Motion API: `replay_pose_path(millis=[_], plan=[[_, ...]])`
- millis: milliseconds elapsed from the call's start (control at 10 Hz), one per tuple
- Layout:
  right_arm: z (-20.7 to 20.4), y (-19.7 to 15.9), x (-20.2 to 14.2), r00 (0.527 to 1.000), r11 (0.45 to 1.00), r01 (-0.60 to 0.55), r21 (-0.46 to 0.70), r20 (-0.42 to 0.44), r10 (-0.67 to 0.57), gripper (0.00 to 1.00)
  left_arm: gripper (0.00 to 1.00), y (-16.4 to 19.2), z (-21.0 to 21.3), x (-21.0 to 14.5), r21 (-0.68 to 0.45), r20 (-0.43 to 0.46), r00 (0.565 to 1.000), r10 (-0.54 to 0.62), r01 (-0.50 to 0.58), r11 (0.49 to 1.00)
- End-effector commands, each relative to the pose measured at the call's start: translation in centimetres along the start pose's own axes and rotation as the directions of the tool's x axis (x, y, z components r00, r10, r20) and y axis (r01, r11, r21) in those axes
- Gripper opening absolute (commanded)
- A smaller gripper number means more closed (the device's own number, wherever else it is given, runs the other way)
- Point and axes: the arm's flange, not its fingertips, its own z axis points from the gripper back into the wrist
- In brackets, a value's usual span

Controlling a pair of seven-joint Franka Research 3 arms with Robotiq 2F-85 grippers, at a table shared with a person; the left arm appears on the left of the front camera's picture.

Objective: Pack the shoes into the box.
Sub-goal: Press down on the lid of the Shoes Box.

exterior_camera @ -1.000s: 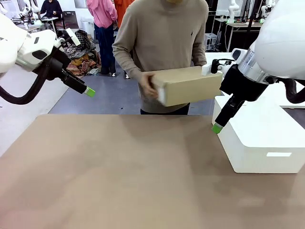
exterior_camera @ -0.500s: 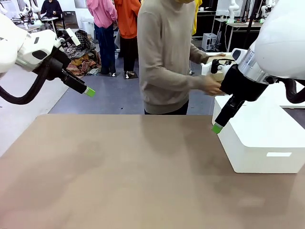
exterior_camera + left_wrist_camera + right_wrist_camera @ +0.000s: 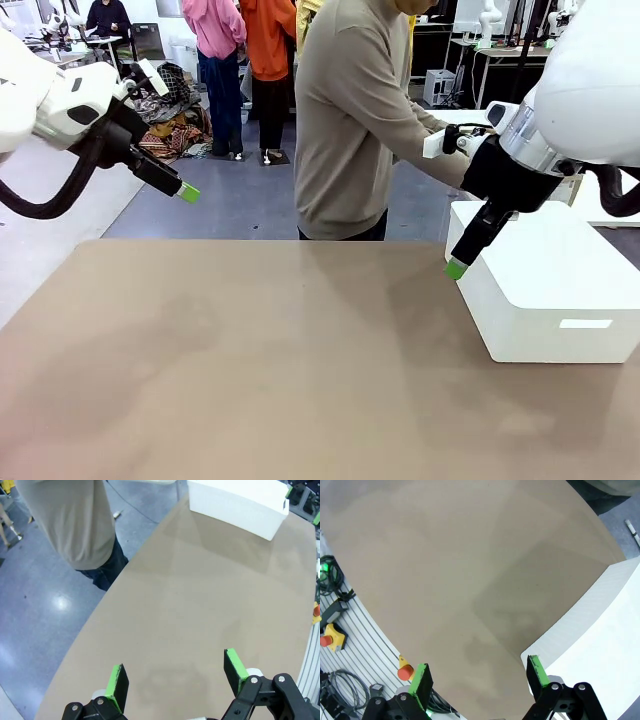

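A person in a beige sweater (image 3: 352, 120) stands at the far edge of the brown surface (image 3: 250, 370), turned toward the white box (image 3: 545, 290) on its right. The right tool (image 3: 456, 267) hangs just beside that box; the left tool (image 3: 189, 192) hovers well apart.

A second ago we saw the person (image 3: 355, 120) facing us with a tan cardboard box held at the waist. Now they have turned sideways, and we see them reaching toward the right arm (image 3: 570, 110), the box gone from sight.

box (image 3: 142, 482): possible pale edge sliver, top margin, rest cropped
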Motion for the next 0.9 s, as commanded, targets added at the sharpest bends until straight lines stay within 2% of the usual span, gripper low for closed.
replay_pose_path(millis=[0, 800], plan=[[0.15, 0.00, 0.23, 1.000, 1.000, -0.001, 0.007, -0.006, 0.001, 1.00, 1.00, 0.13, 0.27, -0.04, 0.001, -0.008, 1.000, 0.001, -0.001, 1.000], [0.15, 0.00, 0.23, 1.000, 1.000, -0.001, 0.007, -0.006, 0.001, 1.00, 1.00, 0.13, 0.27, -0.04, 0.001, -0.008, 1.000, 0.001, -0.001, 1.000]])
